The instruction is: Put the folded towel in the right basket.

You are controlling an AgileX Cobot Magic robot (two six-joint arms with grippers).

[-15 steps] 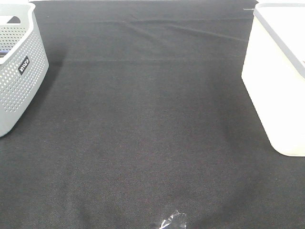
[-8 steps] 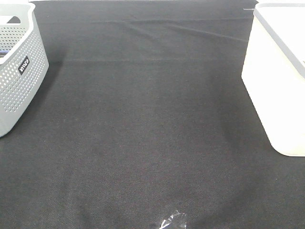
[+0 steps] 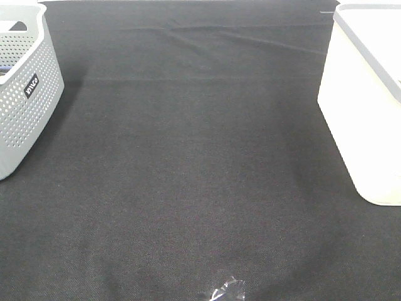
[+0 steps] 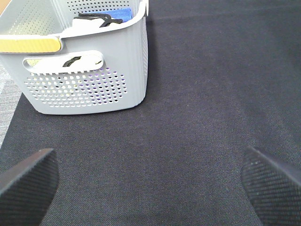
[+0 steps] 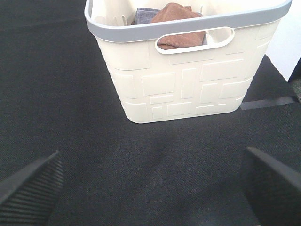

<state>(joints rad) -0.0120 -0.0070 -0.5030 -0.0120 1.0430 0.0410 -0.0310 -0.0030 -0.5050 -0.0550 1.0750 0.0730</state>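
Note:
The right basket (image 3: 366,106) is cream with a grey rim and stands at the right edge of the black cloth. In the right wrist view the basket (image 5: 188,89) holds a folded brown towel (image 5: 176,21) on top of a grey cloth (image 5: 146,15). My right gripper (image 5: 150,188) is open and empty, a little way back from the basket. My left gripper (image 4: 150,181) is open and empty over the bare cloth, short of the grey basket (image 4: 84,70). Neither gripper shows in the exterior high view.
The grey perforated basket (image 3: 25,88) stands at the left edge and holds blue, white and black items (image 4: 101,18). A black cloth (image 3: 200,175) covers the table. A small clear plastic scrap (image 3: 227,291) lies near the front edge.

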